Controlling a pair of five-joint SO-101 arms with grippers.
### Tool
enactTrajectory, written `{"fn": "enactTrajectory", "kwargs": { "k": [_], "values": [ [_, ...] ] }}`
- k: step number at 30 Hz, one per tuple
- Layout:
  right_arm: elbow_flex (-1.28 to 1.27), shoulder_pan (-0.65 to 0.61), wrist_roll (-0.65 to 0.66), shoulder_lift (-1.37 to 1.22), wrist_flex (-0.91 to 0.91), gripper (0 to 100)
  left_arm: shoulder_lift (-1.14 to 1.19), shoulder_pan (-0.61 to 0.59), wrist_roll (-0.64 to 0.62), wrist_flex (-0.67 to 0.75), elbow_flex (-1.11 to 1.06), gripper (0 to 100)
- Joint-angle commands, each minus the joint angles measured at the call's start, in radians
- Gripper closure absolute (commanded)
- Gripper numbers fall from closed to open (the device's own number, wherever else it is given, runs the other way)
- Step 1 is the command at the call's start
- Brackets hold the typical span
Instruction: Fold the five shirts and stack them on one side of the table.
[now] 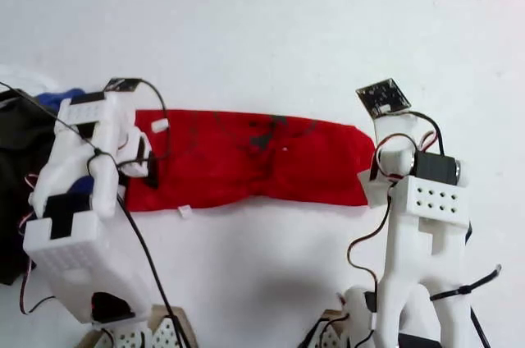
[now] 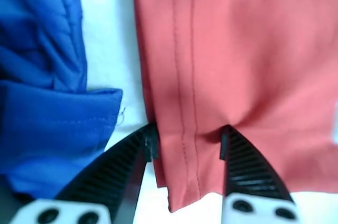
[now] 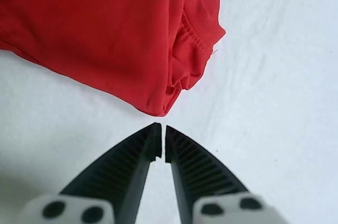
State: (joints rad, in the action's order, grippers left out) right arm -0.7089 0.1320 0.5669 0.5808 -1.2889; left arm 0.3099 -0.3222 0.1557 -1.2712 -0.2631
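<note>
1. Across the middle of the white counter (image 1: 271, 36) lies the long, flat-folded red shirt (image 1: 254, 159). In the high view it is a band running from 9 o'clock to 3 o'clock. A small white tag (image 1: 184, 211) pokes out of its near edge toward 7 o'clock.
2. At the 9 o'clock end, the left gripper (image 2: 187, 147) is down on the shirt's hem. Its jaws stand partly open, one ribbed tip on either side of the double-stitched seam, with red cloth between them. The cloth puckers at one tip, so they seem to press on it, but they have not closed on it. This looks like a set-up for pinching the hem layers together.
3. At the 3 o'clock end, the right gripper (image 3: 162, 142) hovers over bare counter, just short of the shirt's rounded corner. Its jaws are all but closed, with only a thin slit between them, and they hold nothing. They would probably have to open before taking that corner. With one arm at each end, the two could likely lift the band evenly for the next fold.
4. A crumpled blue fabric garment (image 2: 47, 92) lies just beside the red hem at 9 o'clock. A heap of dark cloth (image 1: 16, 167) sits at the counter's edge beyond it. I cannot tell whether either is folded.
5. The blue cloth is close to the left jaws, so they risk snagging it along with the red hem.
6. The red shirt seems partway through folding: it is narrowed lengthwise but not yet folded end to end.
</note>
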Motion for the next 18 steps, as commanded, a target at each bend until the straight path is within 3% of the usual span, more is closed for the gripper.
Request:
{"fn": "enactTrajectory", "kwargs": {
  "k": [1, 9, 18],
  "values": [
    [0.005, 0.010, -0.009, 0.033, -0.008, 97.8, -0.055, -0.011, 0.020, 0.005, 0.013, 79],
    [0.005, 0.010, -0.008, 0.036, -0.008, 97.8, 0.031, -0.080, 0.040, 0.089, 0.024, 79],
    [0.005, 0.008, -0.008, 0.031, -0.004, 97.8, 0.038, -0.080, 0.040, 0.087, 0.024, 79]
  ]
}}
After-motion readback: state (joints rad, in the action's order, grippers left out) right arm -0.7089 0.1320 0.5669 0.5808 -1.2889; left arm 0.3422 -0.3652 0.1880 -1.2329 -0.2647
